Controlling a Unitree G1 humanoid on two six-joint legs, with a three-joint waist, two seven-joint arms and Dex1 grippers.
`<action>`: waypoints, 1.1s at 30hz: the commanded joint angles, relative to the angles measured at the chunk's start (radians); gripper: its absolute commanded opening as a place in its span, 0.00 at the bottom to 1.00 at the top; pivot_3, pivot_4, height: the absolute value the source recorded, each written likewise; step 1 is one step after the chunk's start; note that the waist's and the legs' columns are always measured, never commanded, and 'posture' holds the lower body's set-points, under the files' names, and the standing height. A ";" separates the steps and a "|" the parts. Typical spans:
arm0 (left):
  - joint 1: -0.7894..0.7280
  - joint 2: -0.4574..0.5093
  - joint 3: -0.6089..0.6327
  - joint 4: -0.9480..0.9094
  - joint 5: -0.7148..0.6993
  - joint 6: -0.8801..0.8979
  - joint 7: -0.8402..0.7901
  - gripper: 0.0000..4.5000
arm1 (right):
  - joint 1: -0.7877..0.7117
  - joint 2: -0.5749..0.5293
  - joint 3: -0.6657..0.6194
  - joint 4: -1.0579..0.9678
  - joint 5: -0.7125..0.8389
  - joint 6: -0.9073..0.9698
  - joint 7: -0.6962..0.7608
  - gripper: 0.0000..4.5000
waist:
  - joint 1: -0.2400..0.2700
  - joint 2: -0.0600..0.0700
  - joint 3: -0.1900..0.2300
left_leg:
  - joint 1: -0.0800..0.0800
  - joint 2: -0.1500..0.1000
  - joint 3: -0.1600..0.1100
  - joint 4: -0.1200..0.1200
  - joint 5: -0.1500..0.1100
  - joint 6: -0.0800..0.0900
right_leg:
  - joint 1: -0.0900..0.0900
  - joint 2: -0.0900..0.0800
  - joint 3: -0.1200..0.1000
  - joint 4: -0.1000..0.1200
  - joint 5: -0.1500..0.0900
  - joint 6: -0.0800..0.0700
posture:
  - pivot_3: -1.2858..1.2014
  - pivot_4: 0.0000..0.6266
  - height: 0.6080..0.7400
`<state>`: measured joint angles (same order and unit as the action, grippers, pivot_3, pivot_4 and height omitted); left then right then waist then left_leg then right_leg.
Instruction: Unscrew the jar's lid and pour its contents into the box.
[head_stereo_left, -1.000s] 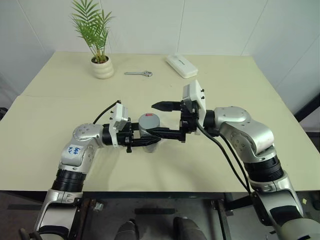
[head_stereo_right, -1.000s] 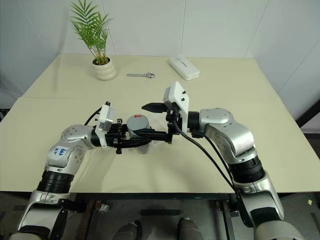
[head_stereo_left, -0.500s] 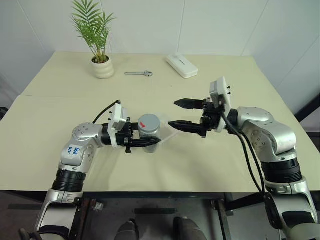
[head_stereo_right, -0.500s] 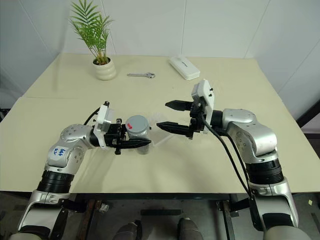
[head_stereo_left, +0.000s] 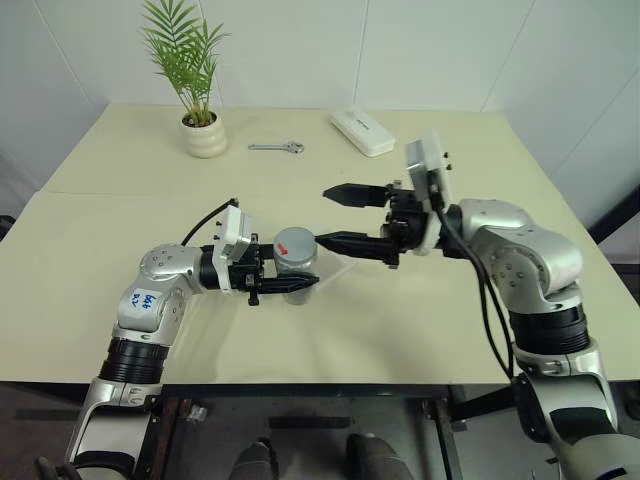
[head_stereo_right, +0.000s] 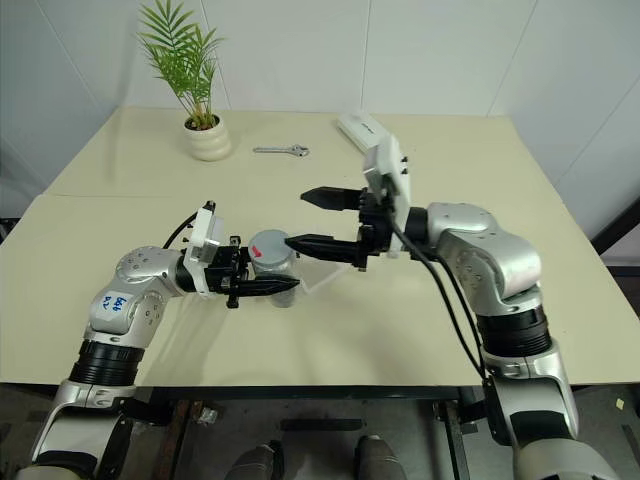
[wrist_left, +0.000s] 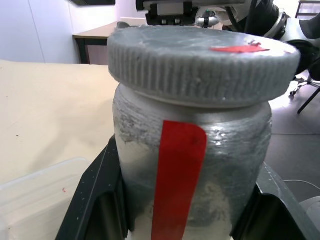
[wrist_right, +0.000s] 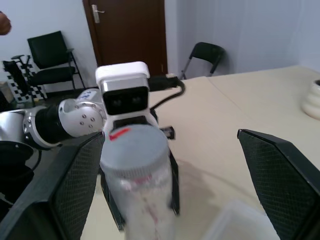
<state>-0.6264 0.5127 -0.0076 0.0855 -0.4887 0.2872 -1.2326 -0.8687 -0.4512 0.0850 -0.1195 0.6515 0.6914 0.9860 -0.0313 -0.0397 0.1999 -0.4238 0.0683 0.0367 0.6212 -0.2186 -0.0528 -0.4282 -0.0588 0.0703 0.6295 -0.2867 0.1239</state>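
The jar (head_stereo_left: 296, 268) is a grey translucent cylinder held upright just above the table, with my left gripper (head_stereo_left: 303, 278) shut on its body. In the left wrist view its fingers (wrist_left: 95, 200) press both sides of the jar (wrist_left: 200, 165). The ribbed grey lid (head_stereo_left: 294, 244) with a red mark sits on the jar. My right gripper (head_stereo_left: 335, 216) is open just right of the lid, facing it, with nothing between its fingers (wrist_right: 280, 170). The clear box (head_stereo_left: 340, 272) lies on the table beside the jar. I cannot make out the contents through the jar's wall.
At the table's far side stand a white plant pot (head_stereo_left: 204, 135), a small wrench (head_stereo_left: 278, 148) and a white oblong case (head_stereo_left: 363, 131). Bare table lies to the left and right of the arms.
My right gripper, which straddled the lid a second ago, pulled away to the right and has come back close to the lid, still open. The left gripper and the jar have kept still.
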 joint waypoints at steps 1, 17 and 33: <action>-0.010 0.007 0.012 -0.039 -0.015 -0.001 0.001 0.43 | -0.025 0.026 0.033 -0.050 -0.016 -0.019 -0.006 0.99 | 0.001 0.000 0.000 | 0.000 0.000 0.000 0.000 0.000 0.000 | 0.000 0.000 0.000 0.000 0.000 0.000 | 0.52 0.24 1.00; 0.005 0.007 0.014 -0.066 -0.022 0.027 0.011 0.43 | 0.005 0.078 0.094 -0.096 -0.060 -0.019 -0.034 0.99 | 0.002 0.000 0.000 | 0.000 0.000 0.000 0.000 0.000 0.000 | 0.000 0.000 0.000 0.000 0.000 0.000 | 0.52 0.24 1.00; 0.013 0.011 0.014 -0.069 -0.026 0.031 0.010 0.43 | 0.012 0.139 -0.018 -0.123 0.065 0.055 -0.125 0.59 | 0.000 0.000 0.000 | 0.000 0.000 0.000 0.000 0.000 0.000 | 0.000 0.000 0.000 0.000 0.000 0.000 | 0.52 0.24 1.00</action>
<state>-0.6207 0.5135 -0.0022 0.0420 -0.5057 0.3173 -1.2238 -0.8445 -0.3256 0.1408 -0.1968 0.6596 0.7472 0.8813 -0.0309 -0.0398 0.1999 -0.4240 0.0683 0.0366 0.6214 -0.2186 -0.0528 -0.4280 -0.0589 0.0702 0.6299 -0.2867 0.1239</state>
